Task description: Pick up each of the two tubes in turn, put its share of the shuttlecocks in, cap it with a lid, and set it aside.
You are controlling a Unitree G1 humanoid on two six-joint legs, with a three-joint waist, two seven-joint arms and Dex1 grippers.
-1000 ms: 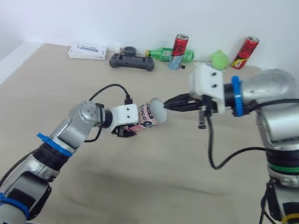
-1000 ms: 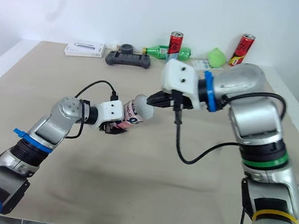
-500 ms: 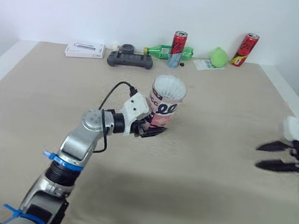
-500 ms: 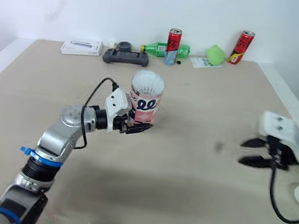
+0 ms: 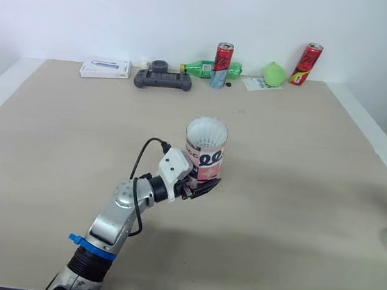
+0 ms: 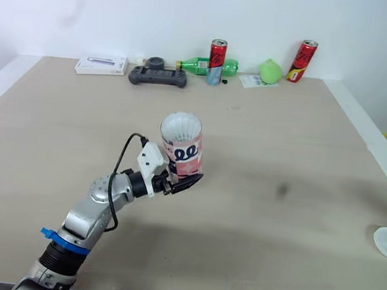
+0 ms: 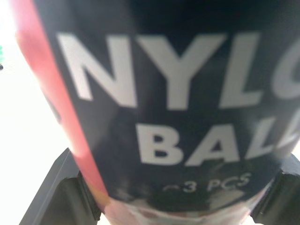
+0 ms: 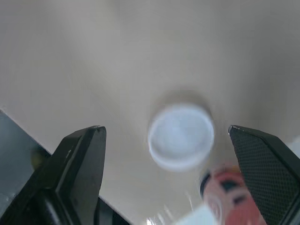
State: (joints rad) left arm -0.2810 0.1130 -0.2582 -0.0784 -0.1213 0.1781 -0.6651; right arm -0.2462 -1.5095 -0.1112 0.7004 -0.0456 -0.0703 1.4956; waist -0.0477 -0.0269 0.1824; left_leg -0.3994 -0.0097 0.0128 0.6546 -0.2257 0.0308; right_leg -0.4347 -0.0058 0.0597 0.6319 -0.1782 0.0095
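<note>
Tipped toward the right gripper (image 8: 165,131) a second ago, the tube (image 5: 205,157) now stands upright in the middle of the table (image 5: 303,164), white shuttlecocks (image 5: 207,128) at its mouth and the left gripper (image 5: 199,188) clamped round its base, with bare room all round; its label reads "NYLO", "BAL" and "3 PCS". Along the 12 o'clock edge sit a white box (image 5: 105,68), a controller (image 5: 160,80), a green bottle (image 5: 206,68) and a red can (image 5: 221,64). At the 4 o'clock edge the right gripper hangs spread wide over the white lid (image 8: 181,136), gripping nothing.
</note>
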